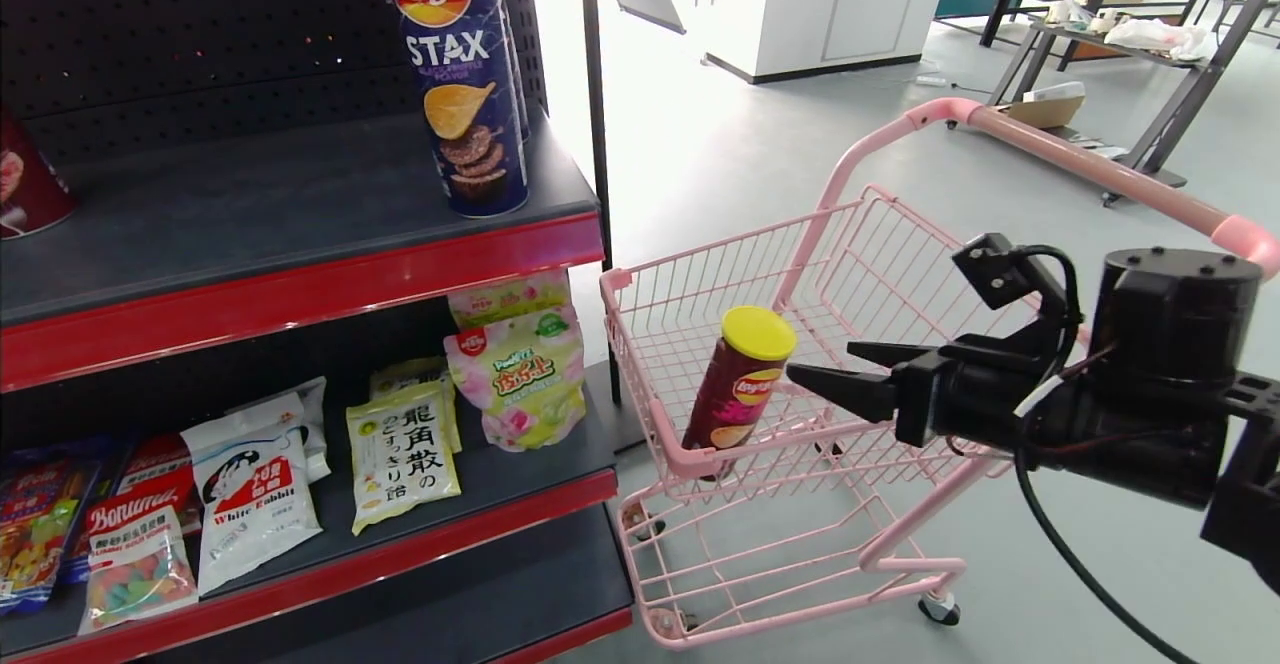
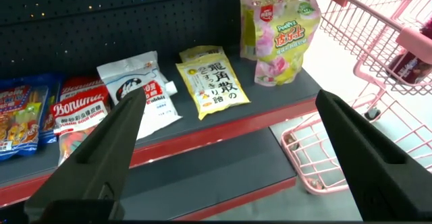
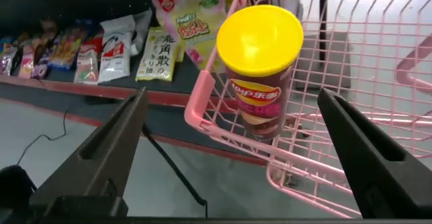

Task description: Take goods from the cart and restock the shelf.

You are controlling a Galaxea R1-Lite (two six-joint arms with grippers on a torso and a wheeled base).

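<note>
A maroon chip can with a yellow lid stands tilted in the front left corner of the pink cart. My right gripper is open over the basket, just right of the can, with its fingers pointing at it. In the right wrist view the can sits ahead between the spread fingers, untouched. My left gripper is open and holds nothing, facing the lower shelf of snack bags. A tall blue chip can stands on the upper shelf.
Snack bags lie on the lower shelf: a white one, a yellow-green one and a pink-green pouch. A red container is at the upper shelf's far left. A black pole stands between shelf and cart.
</note>
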